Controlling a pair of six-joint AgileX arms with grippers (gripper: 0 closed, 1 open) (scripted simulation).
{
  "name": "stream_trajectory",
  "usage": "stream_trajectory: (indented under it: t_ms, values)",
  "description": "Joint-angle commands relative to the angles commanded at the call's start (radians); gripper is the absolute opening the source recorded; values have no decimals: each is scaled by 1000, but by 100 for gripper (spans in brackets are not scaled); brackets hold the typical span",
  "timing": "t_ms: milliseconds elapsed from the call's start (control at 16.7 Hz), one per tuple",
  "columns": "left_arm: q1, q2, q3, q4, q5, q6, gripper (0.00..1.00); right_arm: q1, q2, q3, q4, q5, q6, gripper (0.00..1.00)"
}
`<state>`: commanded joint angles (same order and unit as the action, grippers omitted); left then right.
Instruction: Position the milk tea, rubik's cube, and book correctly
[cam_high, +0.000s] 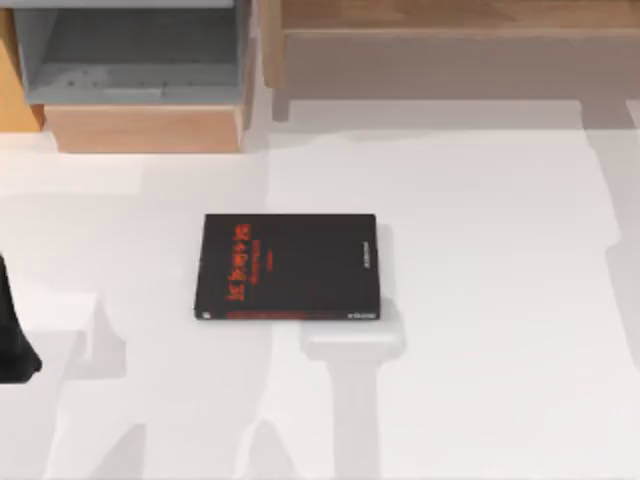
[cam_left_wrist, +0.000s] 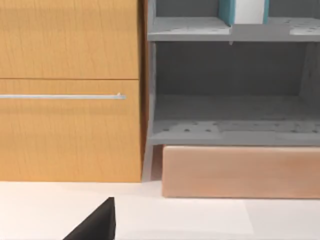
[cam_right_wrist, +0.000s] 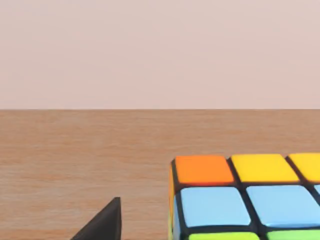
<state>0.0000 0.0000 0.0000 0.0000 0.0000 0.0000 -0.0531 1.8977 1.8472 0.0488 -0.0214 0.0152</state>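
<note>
White tabletop (cam_high: 480, 300) carries a black book w/ red lettering (cam_high: 288, 267) at centre; grey shelf unit (cam_high: 140, 60) sits at 11 o'clock, wooden shelf (cam_high: 450, 15) at 1 o'clock. White and teal milk tea carton stands upright on upper grey shelf, seen from left wrist cam. Rubik's cube (cam_right_wrist: 250, 200) rests on a wood surface (cam_right_wrist: 75, 150) close to right wrist cam; fingers' state on both arms: can't tell.

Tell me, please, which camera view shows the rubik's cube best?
The right wrist view: the rubik's cube sits close up on a wooden surface, with orange, yellow, blue and green squares. The top and left wrist views give nothing of it.
</note>
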Motion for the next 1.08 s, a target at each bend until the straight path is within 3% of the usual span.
stream_trajectory:
  t_ms: [840,1080]
  values:
    - [0,0,0,0,0,0,100,-4,-128,-164,32,-3,3,100]
    - [0,0,0,0,0,0,100,-13,-260,-297,9,8,24,100]
